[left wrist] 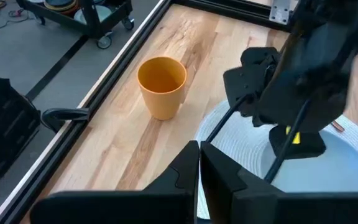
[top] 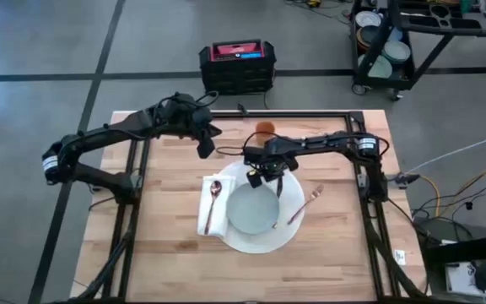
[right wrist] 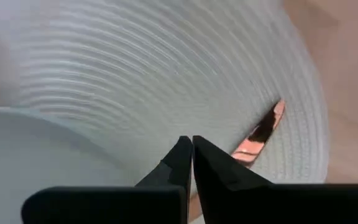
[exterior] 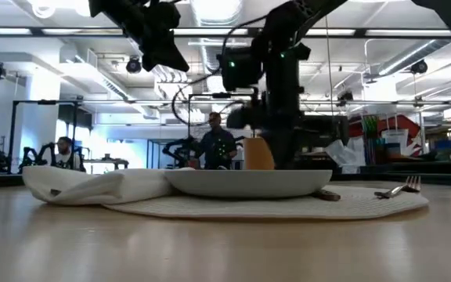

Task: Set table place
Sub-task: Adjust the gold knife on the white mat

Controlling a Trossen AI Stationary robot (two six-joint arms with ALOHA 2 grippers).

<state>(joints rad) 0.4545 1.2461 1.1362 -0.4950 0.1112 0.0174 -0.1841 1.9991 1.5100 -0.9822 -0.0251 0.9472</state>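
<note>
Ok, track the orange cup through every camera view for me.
High view: the orange cup stands at the table's far edge, beyond the white mat.
Low view: a good part of it shows behind the plate.
Left wrist view: in plain sight, upright on bare wood.
Right wrist view: not in it.
Shared landmark: the white mat.

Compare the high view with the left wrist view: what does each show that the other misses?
Only the high view shows the spoon on the white napkin, the fork across the mat's right edge, and the whole table. Only the left wrist view shows the left gripper shut. Both show the orange cup, the white mat, the plate and the right gripper above it.
</note>
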